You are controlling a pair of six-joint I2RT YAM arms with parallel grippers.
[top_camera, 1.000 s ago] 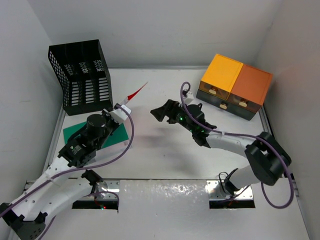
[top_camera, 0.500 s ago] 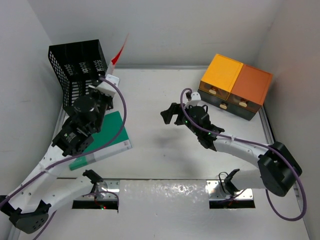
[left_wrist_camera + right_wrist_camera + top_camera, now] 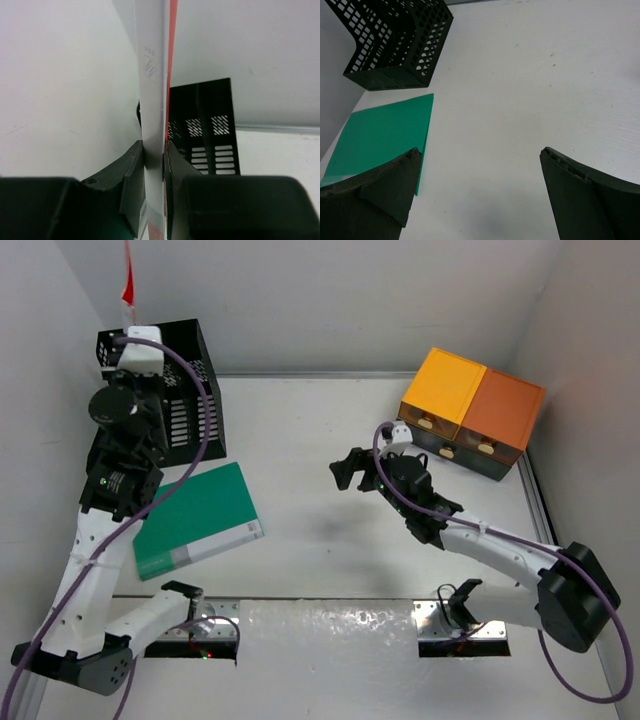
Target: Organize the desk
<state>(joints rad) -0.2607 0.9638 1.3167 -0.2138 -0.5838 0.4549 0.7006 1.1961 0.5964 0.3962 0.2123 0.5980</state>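
The white tabletop [image 3: 320, 440] fills the scene between plain white walls [image 3: 330, 300]. It spreads out to the right of, and toward you from, the black mesh rack [image 3: 175, 425], which stands in its far left corner. The rack is the reference point for everything else.

The orange drawer boxes [image 3: 470, 405] sit well apart from the rack, straight across on the far right. One top is yellow-orange and one is deeper orange, with dark drawer fronts facing you.

The green folder [image 3: 195, 520] lies flat on the tabletop just in front of the rack, on its near side. Its long edge is angled, and your left arm crosses over one corner. You cannot tell from these views whether it touches the rack's base.

A thin red-and-white sheet [image 3: 152, 75] stands upright, raised above the rack's far left corner, close to the left wall. From the wrist it shows a white face with a red edge beside it, and the rack is visible below and behind.

Your left hand [image 3: 154, 165] is pressed together on the lower part of that sheet, pinching it from both sides.

Your right hand [image 3: 347, 472] hovers over the middle of the tabletop, well to the right of the rack. It points toward the rack with its jaws spread wide, and there is only bare tabletop between them.
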